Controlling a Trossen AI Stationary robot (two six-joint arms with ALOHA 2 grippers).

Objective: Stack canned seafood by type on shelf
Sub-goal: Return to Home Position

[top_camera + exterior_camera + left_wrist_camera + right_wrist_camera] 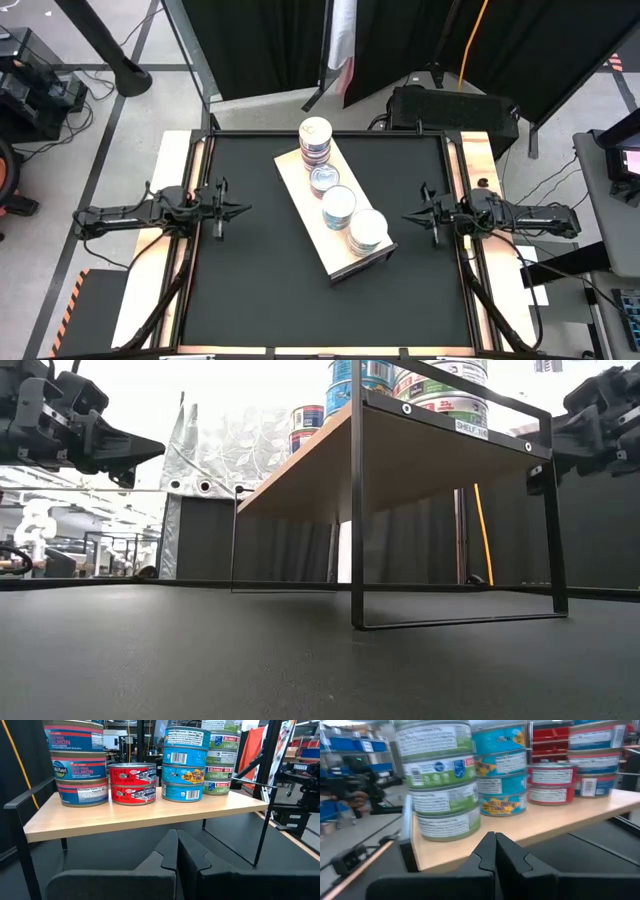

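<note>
- The flat black table (250, 290) carries one long pale light-wood shelf (335, 255) on a thin black metal frame. The shelf stands slantwise at the middle of the table, with one end toward the far edge and the other toward the near edge, angled to the right.
- All the canned seafood in sight is on the shelf board. It stands in four stacks in a single row along the board, each stack just beside the next.
- At the end by the far edge are short round salmon tins (315, 131) with blue and pinkish-red labels. Three of them, one on another, show in the left wrist view.
- Next along are flat red tins (325, 180) with silvery tops, two high. This is the lowest stack of the four.
- Third are the teal tins (339, 203) with yellow print on their sides, stacked taller than the red pair.
- At the end toward the near edge are the green-and-white tins (368, 228), a tall stack close to the board's corner.
- The left claw (243, 210) is at the table's left edge, about halfway along it and raised above the tabletop. It points at the shelf and is well apart from it. Its two dark fingers (167, 855) are pressed together and hold nothing.
- The right claw (406, 217) is at the table's right edge, also raised and facing the shelf from the opposite side, well apart from it. Its fingers (487, 852) are pressed together and hold nothing.
</note>
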